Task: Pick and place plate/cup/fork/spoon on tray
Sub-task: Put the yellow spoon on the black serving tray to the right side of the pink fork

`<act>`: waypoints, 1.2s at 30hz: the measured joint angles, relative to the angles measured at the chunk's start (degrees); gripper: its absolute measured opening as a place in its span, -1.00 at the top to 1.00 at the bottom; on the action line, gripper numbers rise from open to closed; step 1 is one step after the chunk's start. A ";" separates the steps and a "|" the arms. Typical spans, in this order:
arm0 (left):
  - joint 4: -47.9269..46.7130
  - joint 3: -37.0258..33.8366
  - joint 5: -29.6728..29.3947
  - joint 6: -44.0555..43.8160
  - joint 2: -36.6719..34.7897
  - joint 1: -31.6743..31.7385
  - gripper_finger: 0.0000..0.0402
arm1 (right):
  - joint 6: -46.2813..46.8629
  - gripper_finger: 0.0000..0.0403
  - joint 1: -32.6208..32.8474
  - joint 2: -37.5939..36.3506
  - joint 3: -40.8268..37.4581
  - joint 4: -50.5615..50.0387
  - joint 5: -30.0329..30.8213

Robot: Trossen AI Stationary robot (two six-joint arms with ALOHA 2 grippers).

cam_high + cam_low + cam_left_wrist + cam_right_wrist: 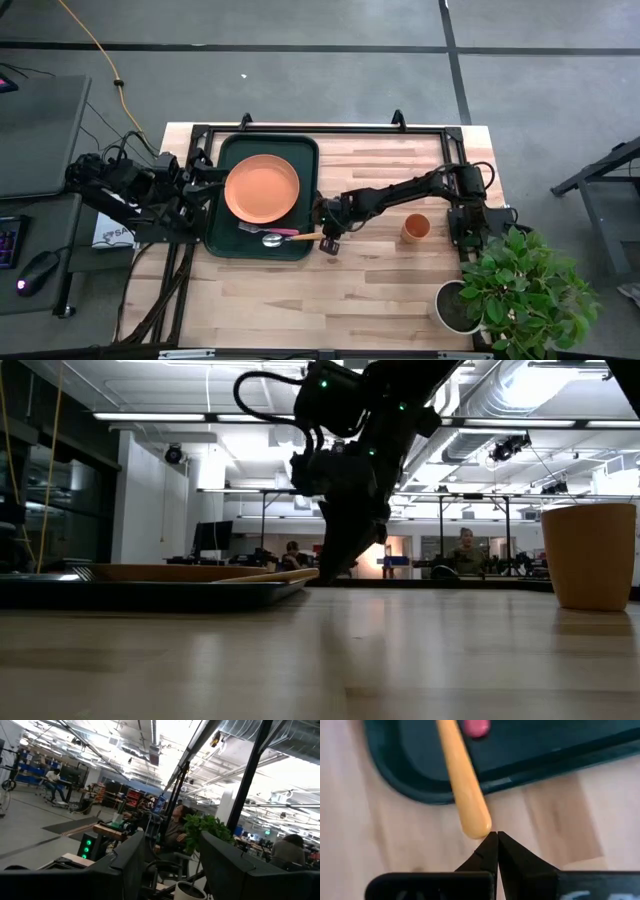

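Observation:
The dark green tray [226,150] holds the orange plate [262,188]. The pink-handled fork [272,230] lies in the tray near its near edge. The spoon [290,239] has its bowl in the tray. Its orange-tan handle [462,780] rests across the tray's right rim [495,784] and sticks out over the table. My right gripper [330,242] is shut, low over the table just right of the tray, at the handle's free end. The orange cup [415,227] stands on the table to the right. My left gripper [170,870] is open and empty at the tray's left side. My right gripper has its shut fingertips [490,842] against the rounded free end of the spoon's handle [476,826]. It comes from the table's right, slanting down, roughly in line with the handle. It pinches nothing. The handle lies on the tray's rim, its end over the table.
A grey pot with a green plant [510,290] stands at the near right corner. Bare wooden table [330,300] lies in front of the tray and between the tray and the cup. People sit at desks in the room behind [465,550].

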 joint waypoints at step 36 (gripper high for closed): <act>0.01 0.00 0.26 1.51 -0.02 -0.02 0.14 | 2.27 1.00 4.14 8.67 15.65 -13.55 -0.83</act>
